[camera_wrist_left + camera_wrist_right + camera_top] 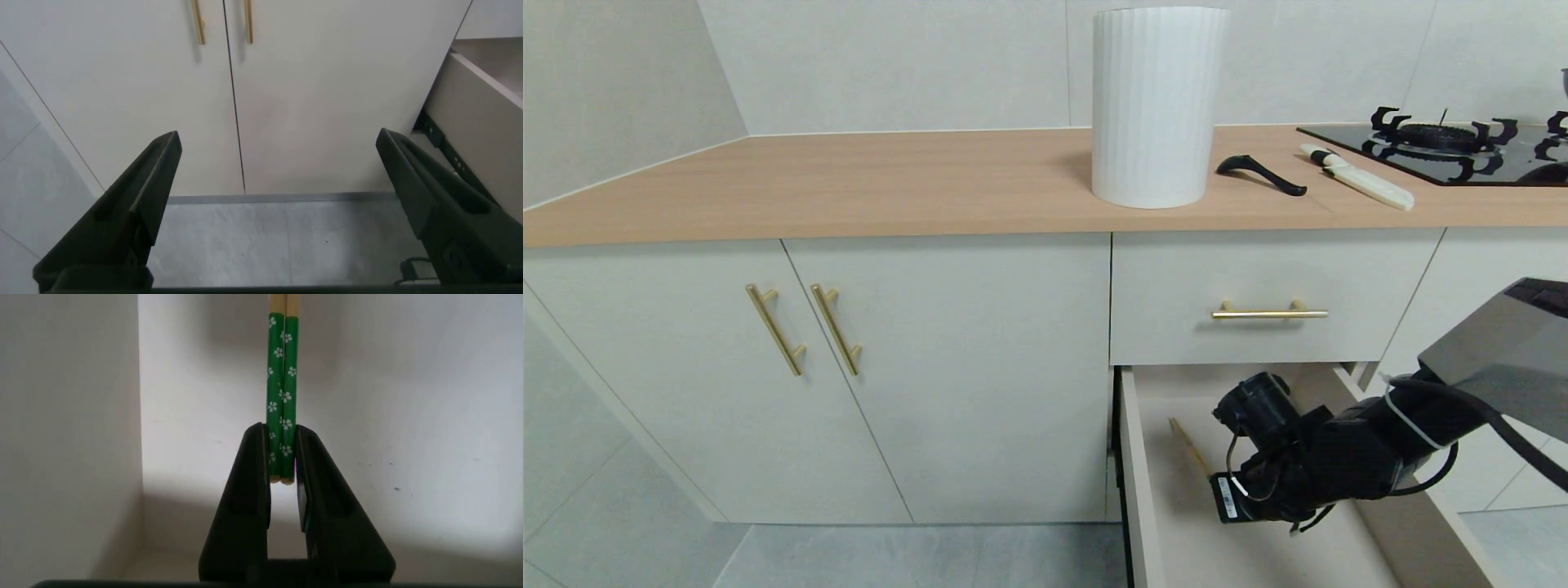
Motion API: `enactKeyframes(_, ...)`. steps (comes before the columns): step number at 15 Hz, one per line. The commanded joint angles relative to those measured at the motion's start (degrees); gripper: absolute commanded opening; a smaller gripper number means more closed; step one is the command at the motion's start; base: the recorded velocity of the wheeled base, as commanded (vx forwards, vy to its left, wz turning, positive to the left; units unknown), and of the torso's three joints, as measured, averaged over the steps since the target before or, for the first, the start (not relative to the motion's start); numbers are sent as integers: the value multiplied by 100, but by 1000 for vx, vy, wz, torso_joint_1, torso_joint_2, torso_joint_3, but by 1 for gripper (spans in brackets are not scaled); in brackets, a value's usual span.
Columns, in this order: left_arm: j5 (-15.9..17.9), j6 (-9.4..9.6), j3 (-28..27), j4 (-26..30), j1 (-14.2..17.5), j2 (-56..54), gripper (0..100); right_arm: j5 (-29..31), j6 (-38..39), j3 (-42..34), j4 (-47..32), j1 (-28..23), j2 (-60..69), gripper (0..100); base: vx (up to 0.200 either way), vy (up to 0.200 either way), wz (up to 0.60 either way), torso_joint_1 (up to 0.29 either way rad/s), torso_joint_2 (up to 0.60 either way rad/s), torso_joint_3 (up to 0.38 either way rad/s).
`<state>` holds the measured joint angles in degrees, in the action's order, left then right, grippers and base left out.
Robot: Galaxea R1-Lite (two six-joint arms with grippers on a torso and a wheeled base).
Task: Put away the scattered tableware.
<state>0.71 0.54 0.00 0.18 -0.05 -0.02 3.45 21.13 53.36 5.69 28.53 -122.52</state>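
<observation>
Right tool clamps green chopsticks inside the open drawer, we see; left tool gapes wide before cupboard doors.

A canister stands on the surface. Right of the canister lie a scoop, then a knife, then the stove. Below the canister, under a shut drawer, an open drawer holds chopsticks clamped in the right hand. Cupboard doors lie lower left of the canister.
</observation>
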Motion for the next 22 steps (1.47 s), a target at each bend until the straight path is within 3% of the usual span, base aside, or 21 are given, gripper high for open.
enactKeyframes(1, 0, -1, 0, -1, 5, 2, 100, 7, 76, -10, 90, 92, -334, 0, 0, 0, 0, 0, 0, 0)
enactKeyframes(4, 0, -1, 0, -1, 5, 2, 100, 411, 155, -1, 371, 162, -897, 0, 0, 0, 0, 0, 0, 0)
enactKeyframes(12, 0, -10, 0, -1, 5, 2, 100, 437, 155, 43, 415, 162, -932, 0, 0, 0, 0, 0, 0, 0)
enactKeyframes(13, 0, -1, 0, -1, -4, 2, 100, 437, 155, 43, 415, 162, -932, 100, 0, 0, 0, 0, 0, 0)
enactKeyframes(20, 0, -1, 0, -1, 5, 2, 100, 437, 155, 26, 406, 162, -879, 100, 0, 0, 0, 0, 0, 0)
enactKeyframes(22, 0, -1, 0, -1, 5, 2, 100, 666, 146, -106, 354, 171, -361, 100, 0, 0, 0, 0, 0, 0)
